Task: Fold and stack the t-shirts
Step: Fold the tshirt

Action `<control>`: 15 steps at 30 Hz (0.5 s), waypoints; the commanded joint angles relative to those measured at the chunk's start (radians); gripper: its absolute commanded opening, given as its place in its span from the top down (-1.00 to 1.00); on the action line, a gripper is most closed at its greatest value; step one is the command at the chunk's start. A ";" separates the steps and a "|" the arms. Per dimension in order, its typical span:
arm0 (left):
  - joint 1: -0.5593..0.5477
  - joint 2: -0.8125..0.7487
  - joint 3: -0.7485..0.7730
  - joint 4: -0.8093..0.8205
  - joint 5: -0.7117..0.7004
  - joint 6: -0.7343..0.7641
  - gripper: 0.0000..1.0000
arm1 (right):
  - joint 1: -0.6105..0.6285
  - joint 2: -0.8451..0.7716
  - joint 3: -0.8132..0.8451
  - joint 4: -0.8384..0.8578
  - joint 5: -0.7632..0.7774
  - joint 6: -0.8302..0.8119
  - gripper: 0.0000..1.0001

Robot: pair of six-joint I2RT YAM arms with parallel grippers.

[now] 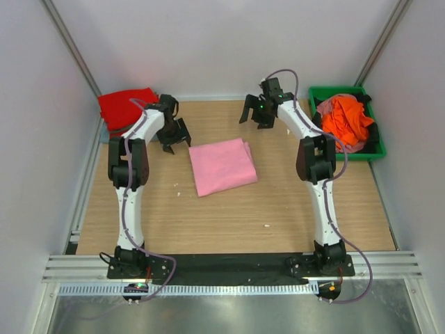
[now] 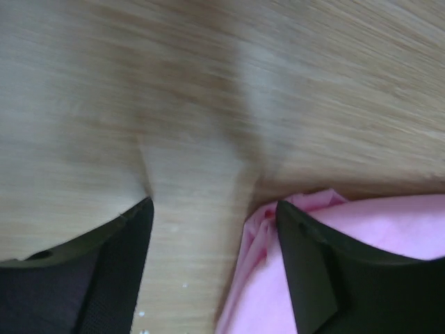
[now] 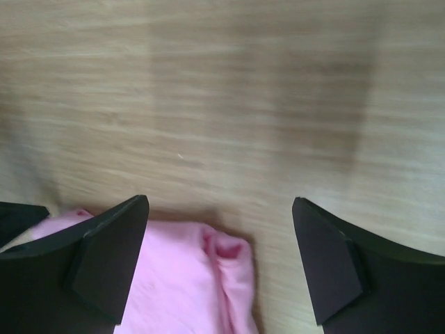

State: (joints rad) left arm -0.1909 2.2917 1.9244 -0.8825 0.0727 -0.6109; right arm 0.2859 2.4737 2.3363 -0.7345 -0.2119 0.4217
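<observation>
A folded light pink t-shirt (image 1: 222, 165) lies in the middle of the wooden table (image 1: 229, 223). It also shows in the left wrist view (image 2: 389, 223) and in the right wrist view (image 3: 188, 285). My left gripper (image 1: 174, 141) is open and empty, just left of its far left corner. My right gripper (image 1: 254, 115) is open and empty, above the table behind its far right corner. A folded bright red t-shirt (image 1: 126, 108) lies at the far left over a grey-blue one (image 1: 104, 132). An orange t-shirt (image 1: 345, 120) is bunched in the bin.
A green plastic bin (image 1: 327, 94) stands at the far right, holding the orange shirt and some other pinkish fabric (image 1: 353, 147). White walls close in the table on three sides. A black strip runs along the near edge by the arm bases.
</observation>
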 commanded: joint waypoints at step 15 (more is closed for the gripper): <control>-0.160 -0.515 -0.344 0.100 -0.047 0.004 -0.50 | 0.113 -0.736 -1.006 0.443 -0.216 0.083 -0.19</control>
State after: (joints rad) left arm -0.3420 1.8076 1.6508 -0.8349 0.0311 -0.5961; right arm 0.3878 1.7233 1.4158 -0.4026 -0.3481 0.4679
